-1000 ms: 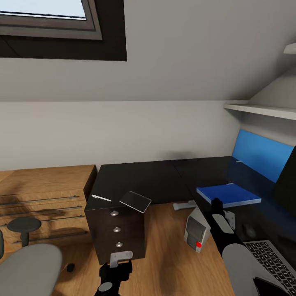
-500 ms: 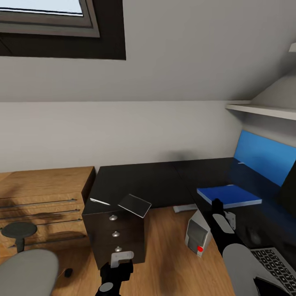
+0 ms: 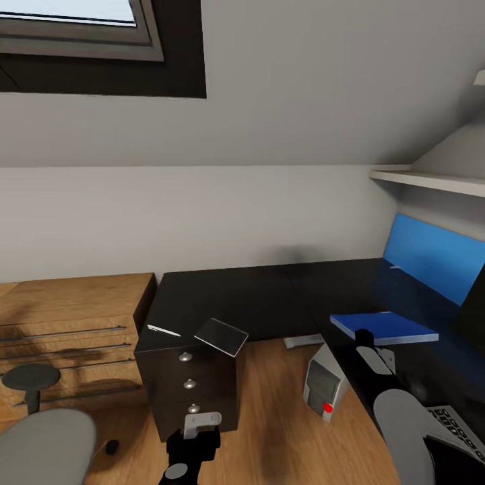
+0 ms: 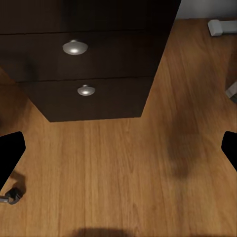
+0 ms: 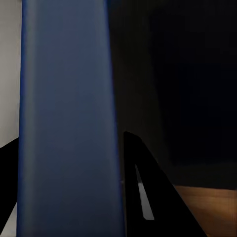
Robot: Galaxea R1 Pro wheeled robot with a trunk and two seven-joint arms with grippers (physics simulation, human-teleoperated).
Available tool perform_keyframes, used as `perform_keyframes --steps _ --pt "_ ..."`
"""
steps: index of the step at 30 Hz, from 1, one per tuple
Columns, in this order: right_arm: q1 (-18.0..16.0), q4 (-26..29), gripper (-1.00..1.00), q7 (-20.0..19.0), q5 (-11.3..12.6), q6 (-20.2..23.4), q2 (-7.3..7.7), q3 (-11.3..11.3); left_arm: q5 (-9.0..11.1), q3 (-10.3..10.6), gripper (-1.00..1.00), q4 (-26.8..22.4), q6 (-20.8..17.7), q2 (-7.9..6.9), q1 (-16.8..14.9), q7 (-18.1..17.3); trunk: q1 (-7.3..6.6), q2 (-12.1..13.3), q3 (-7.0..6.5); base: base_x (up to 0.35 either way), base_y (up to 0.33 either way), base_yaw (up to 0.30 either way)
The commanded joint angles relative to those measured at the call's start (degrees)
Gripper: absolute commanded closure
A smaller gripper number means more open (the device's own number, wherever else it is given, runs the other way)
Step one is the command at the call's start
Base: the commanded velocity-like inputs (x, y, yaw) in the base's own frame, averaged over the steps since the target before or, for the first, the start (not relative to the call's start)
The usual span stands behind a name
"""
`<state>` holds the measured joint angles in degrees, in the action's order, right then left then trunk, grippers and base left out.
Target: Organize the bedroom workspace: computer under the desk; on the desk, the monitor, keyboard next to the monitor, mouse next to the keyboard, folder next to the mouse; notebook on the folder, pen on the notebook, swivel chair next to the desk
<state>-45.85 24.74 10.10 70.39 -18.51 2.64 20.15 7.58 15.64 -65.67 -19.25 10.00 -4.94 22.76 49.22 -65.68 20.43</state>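
The bright blue folder [image 3: 385, 327] lies on the right wing of the glossy black desk [image 3: 249, 296], and my right gripper [image 3: 364, 337] is shut on its near edge. In the right wrist view the folder [image 5: 69, 74] runs between the two dark fingers of the right gripper [image 5: 69, 143]. The dark grey notebook [image 3: 221, 335] overhangs the desk corner above the drawer unit [image 3: 192, 387], with the white pen [image 3: 164, 329] beside it. My left gripper [image 3: 192, 431] hangs open over the floor before the drawers [image 4: 79, 64]. The computer [image 3: 323, 385] stands under the desk. The keyboard [image 3: 462, 433], monitor [image 3: 475, 303] and swivel chair [image 3: 40, 444] sit at the edges.
A light wooden cabinet [image 3: 74, 316] stands left of the desk. A blue wall panel [image 3: 431, 259] and a white shelf [image 3: 431, 180] are at the right wall. Wooden floor [image 4: 123, 168] lies open between the chair and the drawer unit.
The view shifted slightly forward at first. Since then my right gripper has slid to the right with the folder in it. The left gripper has barely moved.
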Motion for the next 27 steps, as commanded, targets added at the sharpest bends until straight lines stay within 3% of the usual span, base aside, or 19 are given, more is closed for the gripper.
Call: perform_keyframes --steps 1,27 --pt "-0.1 0.0 1.0 0.1 0.5 -0.2 0.02 -0.1 0.5 0.1 -1.0 -0.1 -0.2 0.0 0.0 0.4 0.0 0.0 0.07 0.0 0.0 0.0" --pt "-0.1 -0.1 1.0 0.1 0.7 -0.1 0.02 -0.1 0.6 0.1 -1.0 -0.1 -0.2 0.0 0.0 0.4 0.0 0.0 0.07 0.021 0.0 0.0"
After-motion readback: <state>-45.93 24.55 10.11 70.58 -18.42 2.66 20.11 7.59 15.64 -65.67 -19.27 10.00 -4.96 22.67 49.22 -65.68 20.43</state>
